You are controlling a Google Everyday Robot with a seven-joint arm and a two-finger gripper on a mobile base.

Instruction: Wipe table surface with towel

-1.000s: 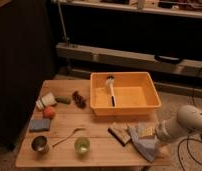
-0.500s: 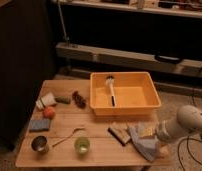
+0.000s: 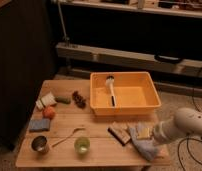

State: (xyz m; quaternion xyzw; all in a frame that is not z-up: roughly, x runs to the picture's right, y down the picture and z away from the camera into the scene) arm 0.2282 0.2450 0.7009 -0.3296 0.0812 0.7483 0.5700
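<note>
The table surface (image 3: 96,125) is a light wooden slatted top that fills the middle of the camera view. The towel (image 3: 140,144) is a creased blue-grey cloth lying bunched near the table's front right corner. My gripper (image 3: 155,134) is at the end of the white arm (image 3: 188,124), which reaches in from the right. It hovers over the towel's right side, clear of it. A brown block (image 3: 118,133) lies just left of the towel.
An orange bin (image 3: 144,107) with a brush (image 3: 111,86) in it stands at the back right. At the left are a blue pad (image 3: 38,124), an orange ball (image 3: 49,112), a white cup (image 3: 45,102), a metal cup (image 3: 40,144), a green cup (image 3: 82,145) and a spoon (image 3: 68,136).
</note>
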